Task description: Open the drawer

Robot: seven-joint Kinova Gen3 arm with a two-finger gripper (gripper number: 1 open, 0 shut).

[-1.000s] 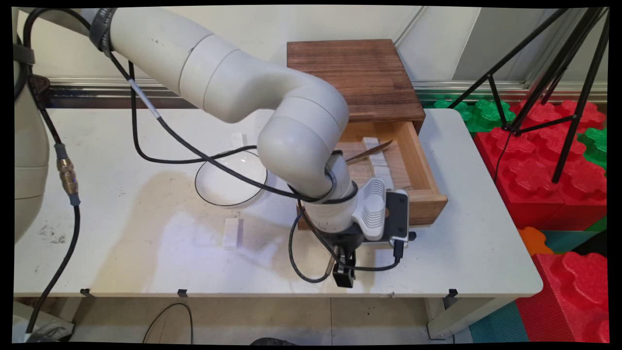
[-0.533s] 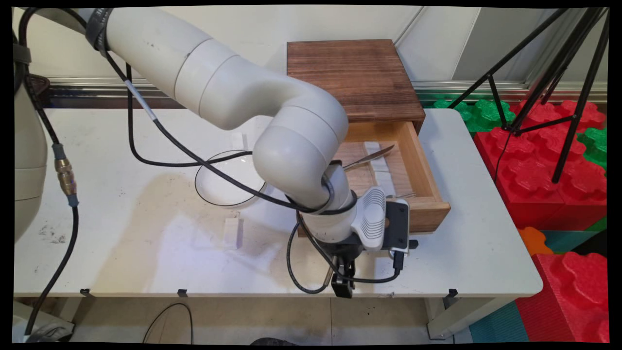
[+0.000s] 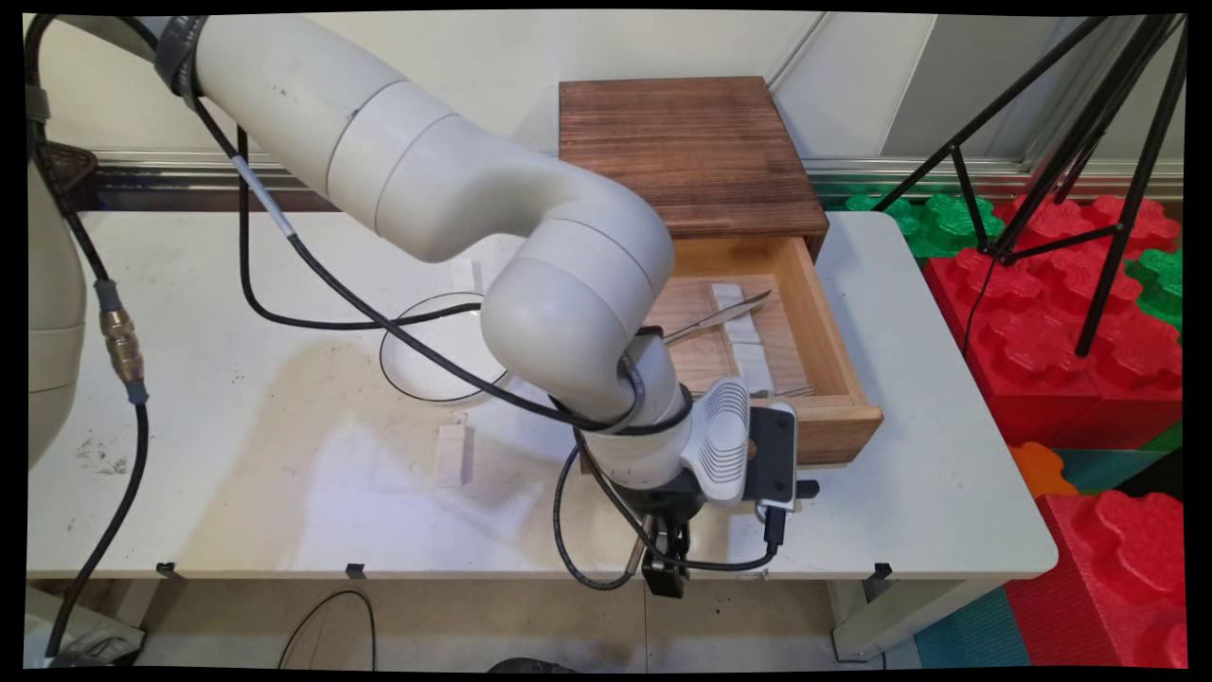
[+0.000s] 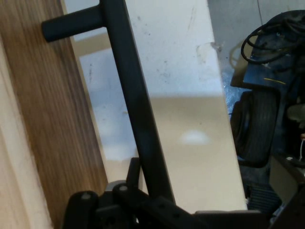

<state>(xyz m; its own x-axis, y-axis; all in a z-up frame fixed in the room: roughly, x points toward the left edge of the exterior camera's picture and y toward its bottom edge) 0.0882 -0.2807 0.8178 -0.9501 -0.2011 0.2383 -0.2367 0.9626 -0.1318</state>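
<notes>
The tool (image 3: 665,580) hung low at the tabletop's (image 3: 237,493) near edge, clenched on the dark bar handle (image 4: 136,109) of the wooden drawer (image 3: 833,417), which stood pulled well out of its dark-topped box (image 3: 682,152). Inside the drawer lay a metal utensil (image 3: 720,315) across white blocks (image 3: 748,341). A glass dish (image 3: 426,360) and another white block (image 3: 452,453) sat left of the arm

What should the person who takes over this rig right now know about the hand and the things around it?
Hand: shut on the black handle of the drawer, at the near edge of the table.
Drawer: open, standing out of the wooden box. A metal utensil and white blocks lie inside.
On the table: a glass dish to the picture's left of the drawer, and a white block nearer the camera.
</notes>
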